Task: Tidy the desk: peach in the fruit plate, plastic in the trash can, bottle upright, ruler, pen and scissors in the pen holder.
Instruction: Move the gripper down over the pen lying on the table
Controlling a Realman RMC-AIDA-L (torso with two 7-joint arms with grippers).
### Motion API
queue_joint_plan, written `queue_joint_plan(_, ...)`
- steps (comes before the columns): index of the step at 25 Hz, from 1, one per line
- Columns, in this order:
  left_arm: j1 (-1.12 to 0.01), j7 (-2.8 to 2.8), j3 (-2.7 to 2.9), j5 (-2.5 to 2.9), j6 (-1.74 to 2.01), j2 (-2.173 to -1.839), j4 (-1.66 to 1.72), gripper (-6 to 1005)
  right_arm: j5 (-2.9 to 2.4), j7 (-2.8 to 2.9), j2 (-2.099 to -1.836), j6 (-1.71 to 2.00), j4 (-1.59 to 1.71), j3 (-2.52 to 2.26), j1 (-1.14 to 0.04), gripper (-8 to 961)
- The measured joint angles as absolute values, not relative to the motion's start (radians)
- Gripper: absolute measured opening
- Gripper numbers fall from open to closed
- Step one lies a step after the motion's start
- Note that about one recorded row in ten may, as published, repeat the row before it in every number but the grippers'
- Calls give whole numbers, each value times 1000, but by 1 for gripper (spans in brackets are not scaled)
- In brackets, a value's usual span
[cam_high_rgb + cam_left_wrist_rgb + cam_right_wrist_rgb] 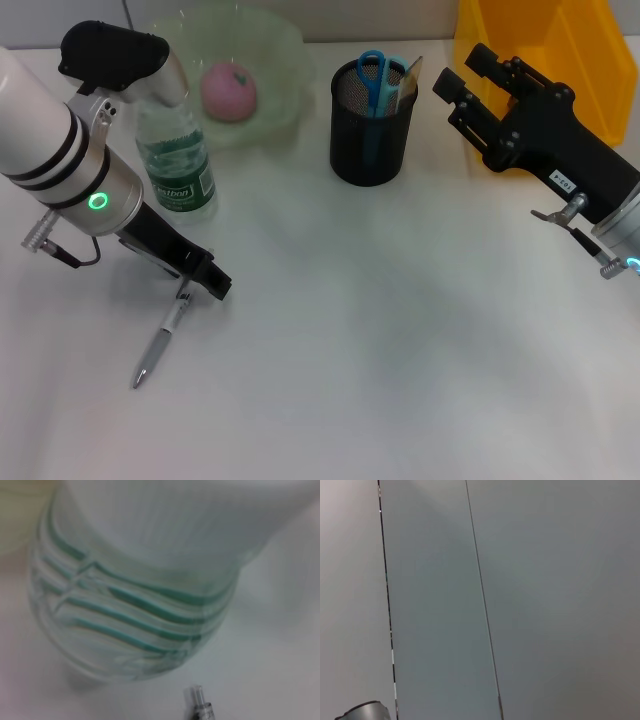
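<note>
The left arm [45, 140] at the frame's left is white with black bands, a silver wrist and a glowing green ring, a thin black cable looping below; the right arm [560, 150] at upper right is black, with a small white label and silver fittings.

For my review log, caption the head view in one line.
Left gripper at the pen beside the upright bottle; right gripper idle near the yellow bin.
</note>
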State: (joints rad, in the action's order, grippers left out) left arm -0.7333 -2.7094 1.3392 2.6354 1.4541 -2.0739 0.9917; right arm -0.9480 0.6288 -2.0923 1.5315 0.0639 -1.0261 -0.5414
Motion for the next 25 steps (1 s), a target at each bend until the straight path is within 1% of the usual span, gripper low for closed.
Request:
queue_joint_plan(17, -745, -2701, 1348, 2648, 1453, -2074, 986, 597, -948, 629, -2092, 1527, 65, -1026, -551, 504)
queue_joint_plan(25, -745, -2701, 1350, 2648, 1452, -2074, 979, 548, -948, 629, -2092, 1526, 62, -1026, -555, 504)
